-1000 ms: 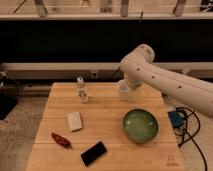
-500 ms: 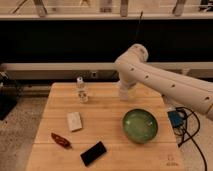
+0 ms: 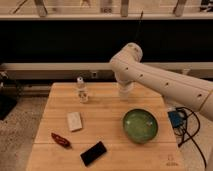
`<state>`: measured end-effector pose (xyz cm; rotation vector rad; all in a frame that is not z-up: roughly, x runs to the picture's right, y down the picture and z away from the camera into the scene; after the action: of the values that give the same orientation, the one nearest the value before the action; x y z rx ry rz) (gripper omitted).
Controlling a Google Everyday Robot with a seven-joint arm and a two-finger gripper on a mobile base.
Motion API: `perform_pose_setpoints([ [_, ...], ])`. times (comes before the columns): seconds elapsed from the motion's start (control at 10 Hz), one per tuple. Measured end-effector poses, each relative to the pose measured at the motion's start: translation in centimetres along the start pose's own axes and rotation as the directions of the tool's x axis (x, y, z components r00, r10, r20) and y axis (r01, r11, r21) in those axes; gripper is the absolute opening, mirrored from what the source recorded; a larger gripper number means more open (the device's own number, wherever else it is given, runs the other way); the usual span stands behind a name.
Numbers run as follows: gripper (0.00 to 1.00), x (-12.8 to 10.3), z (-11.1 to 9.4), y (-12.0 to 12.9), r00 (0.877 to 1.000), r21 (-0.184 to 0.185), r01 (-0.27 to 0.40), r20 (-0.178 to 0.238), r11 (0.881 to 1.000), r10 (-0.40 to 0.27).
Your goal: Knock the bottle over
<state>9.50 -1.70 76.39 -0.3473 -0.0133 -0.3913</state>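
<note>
The bottle [image 3: 81, 90] is small, slim and clear with a white cap. It stands upright at the back left of the wooden table [image 3: 107, 112]. My white arm [image 3: 150, 75] reaches in from the right, and its bend hangs over the back middle of the table, right of the bottle and apart from it. The gripper points down just below this bend. A translucent white cup [image 3: 124, 91] shows just under the bend, partly covered by the arm.
A green bowl [image 3: 140, 125] sits front right. A pale packet [image 3: 74, 121], a red chili pepper [image 3: 61, 140] and a black phone [image 3: 93, 153] lie front left. A blue box [image 3: 176, 119] with cables sits off the table's right edge. A dark wall runs behind.
The arm's bend has swung left towards the bottle and now overlaps the cup. The bottle still stands upright where it was.
</note>
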Motion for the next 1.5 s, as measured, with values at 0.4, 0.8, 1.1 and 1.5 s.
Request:
perform_pose_setpoints([
  [0.4,0.04,-0.8,0.2,-0.8,1.000,0.014,0.020,0.002,1.000,-0.020],
  [0.8,0.04,-1.4,0.5,-1.6,0.999,0.026,0.043,0.010,0.999,-0.044],
  [1.1,0.04,-1.7,0.6,-2.2,0.998,0.035,0.056,0.014,0.998,-0.056],
  [1.5,0.04,-2.3,1.0,-3.2,0.996,0.049,0.082,0.024,0.995,-0.083],
])
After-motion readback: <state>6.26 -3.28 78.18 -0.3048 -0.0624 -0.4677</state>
